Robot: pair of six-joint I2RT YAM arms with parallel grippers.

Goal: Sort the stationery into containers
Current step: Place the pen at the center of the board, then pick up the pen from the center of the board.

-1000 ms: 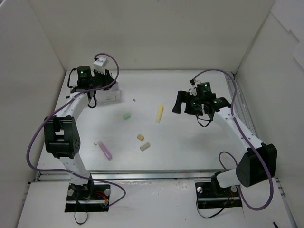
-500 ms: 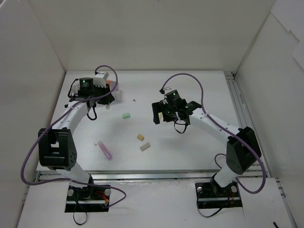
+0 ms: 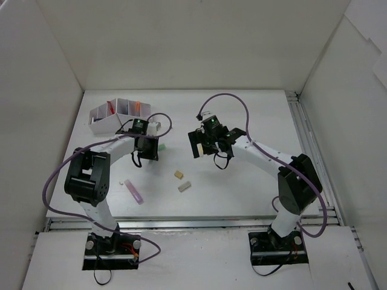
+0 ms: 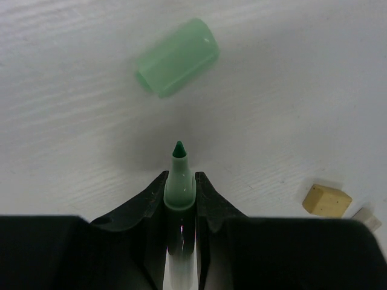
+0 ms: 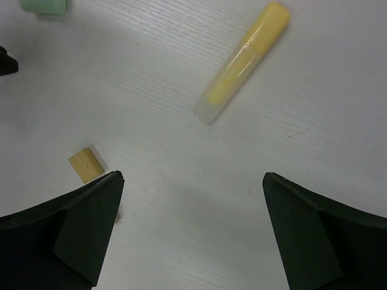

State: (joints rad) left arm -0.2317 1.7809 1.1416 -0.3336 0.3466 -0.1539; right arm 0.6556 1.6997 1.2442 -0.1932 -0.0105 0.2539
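Under my left claw: clamped on an uncapped green marker, tip aimed at a loose green cap lying just ahead on the table.
Under my right claw: jaws spread wide and empty, above the yellow marker; a tan eraser lies off to one side.
Organizer box: far-left table corner, near my left claw, well apart from my right.
Step in hand: probably recapping or binning the green marker, while lining up on the yellow one.
Next move calls for: opening my left claw to let go of the green marker.
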